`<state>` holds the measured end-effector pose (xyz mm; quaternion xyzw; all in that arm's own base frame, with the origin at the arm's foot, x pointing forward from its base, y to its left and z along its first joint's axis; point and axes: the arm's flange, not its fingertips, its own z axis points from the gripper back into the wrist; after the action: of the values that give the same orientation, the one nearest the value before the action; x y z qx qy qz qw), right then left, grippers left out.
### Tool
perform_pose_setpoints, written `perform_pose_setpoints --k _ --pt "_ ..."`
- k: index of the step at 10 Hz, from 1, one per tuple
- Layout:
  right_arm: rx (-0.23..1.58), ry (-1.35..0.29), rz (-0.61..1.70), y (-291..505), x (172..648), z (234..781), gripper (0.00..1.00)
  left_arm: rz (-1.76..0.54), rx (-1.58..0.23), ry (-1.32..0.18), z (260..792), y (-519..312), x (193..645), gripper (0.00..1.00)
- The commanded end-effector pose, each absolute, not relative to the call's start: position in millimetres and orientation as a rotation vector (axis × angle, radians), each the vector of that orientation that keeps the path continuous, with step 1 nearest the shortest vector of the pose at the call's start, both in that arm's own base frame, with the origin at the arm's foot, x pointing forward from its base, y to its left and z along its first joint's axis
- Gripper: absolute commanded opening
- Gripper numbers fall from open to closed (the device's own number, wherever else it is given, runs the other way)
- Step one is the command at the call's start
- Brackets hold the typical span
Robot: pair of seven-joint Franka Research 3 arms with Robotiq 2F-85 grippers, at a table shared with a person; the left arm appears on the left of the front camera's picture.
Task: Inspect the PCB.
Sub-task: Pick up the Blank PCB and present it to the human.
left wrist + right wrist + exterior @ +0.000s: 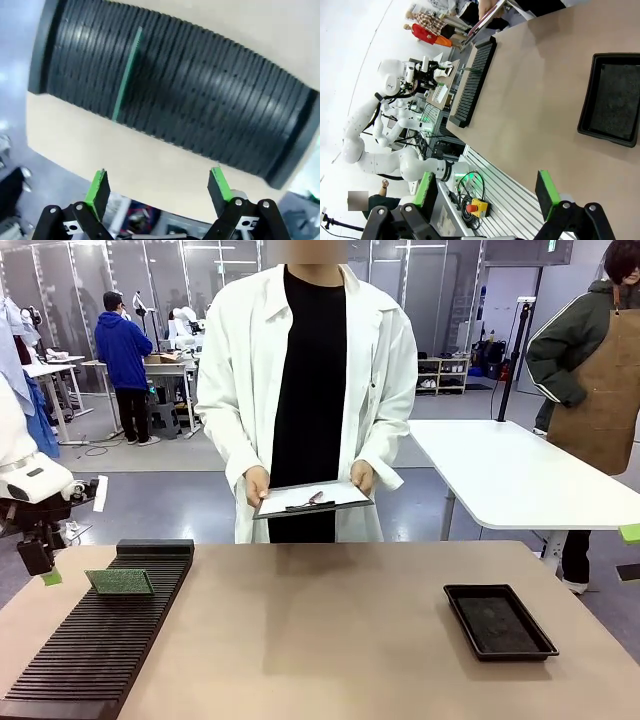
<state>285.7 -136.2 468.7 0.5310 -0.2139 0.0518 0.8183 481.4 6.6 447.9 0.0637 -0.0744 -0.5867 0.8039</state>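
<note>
The left hand (159,185) hangs off the left edge of the tabletop (320,640), its green-padded fingers (100,186) spread wide apart with nothing between them. The right hand (485,194) is likewise wide apart and empty, out past the tabletop's right side.

Just beside the left hand a black slotted rack (90,650) runs along the tabletop's left side, and the PCB (127,75) stands on edge in one of its slots, towards the rack's far end. In the left wrist view the board shows as a thin green line running away from the fingers, so its long edge lies across the rack and its two flat faces point towards either finger. It sits a little to one side of the gap, more in line with one finger than with the middle.

The left hand is plainly the nearer one. The right hand is well apart from the board, closer to the shallow black tray (500,620) on the right.

Judging from this, the pick turns on sliding the left hand sideways until the board's top edge is centred between the pads.

At the far side a person (305,390) stands holding a clipboard (312,498) in both hands.
</note>
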Motion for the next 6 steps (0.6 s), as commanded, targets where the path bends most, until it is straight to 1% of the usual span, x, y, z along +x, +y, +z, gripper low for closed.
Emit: perform_pose_setpoints --k 1,2,3,4,6 --pt "1.137 -0.468 0.121 -137 286 469 1.0 -1.42 0.137 -0.246 438 23 504 1.0" --pt "1.137 -0.468 0.121 -137 286 469 1.0 -1.509 0.116 -0.24 434 26 509 1.0" --pt "1.137 -0.468 0.121 -137 286 469 1.0 -1.537 0.105 -0.251 432 27 514 1.0" --pt "1.137 -0.468 0.121 -137 286 469 1.0 -1.542 0.104 -0.264 429 24 519 1.0" --pt "1.137 -0.468 0.121 -137 286 469 1.0 -1.522 0.182 -0.293 415 13 530 1.0"
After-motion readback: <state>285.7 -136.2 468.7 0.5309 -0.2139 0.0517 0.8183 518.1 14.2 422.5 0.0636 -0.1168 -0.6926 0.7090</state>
